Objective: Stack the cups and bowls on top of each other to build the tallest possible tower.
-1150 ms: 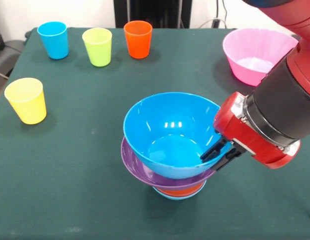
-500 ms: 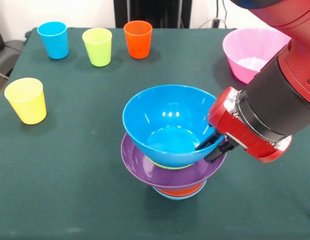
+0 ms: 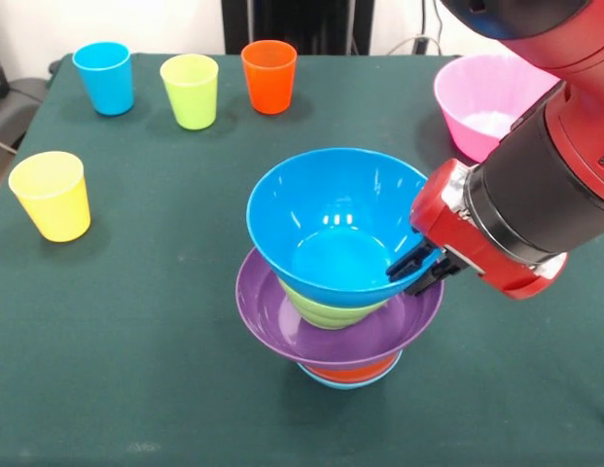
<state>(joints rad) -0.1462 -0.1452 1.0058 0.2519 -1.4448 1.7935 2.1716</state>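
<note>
Dark green worktop (image 3: 136, 341). We judge stacking step: gripper (image 3: 418, 268) jaws clamp deep blue bowl (image 3: 331, 229) rim over tower (image 3: 340, 331); next, settle level, release.

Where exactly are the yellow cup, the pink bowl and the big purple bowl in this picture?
yellow cup (image 3: 51, 199): front view, on its outer side wall.
pink bowl (image 3: 477, 92): front view, on its inner wall.
purple bowl (image 3: 267, 302): front view, on the bare inside of its rim.
</note>
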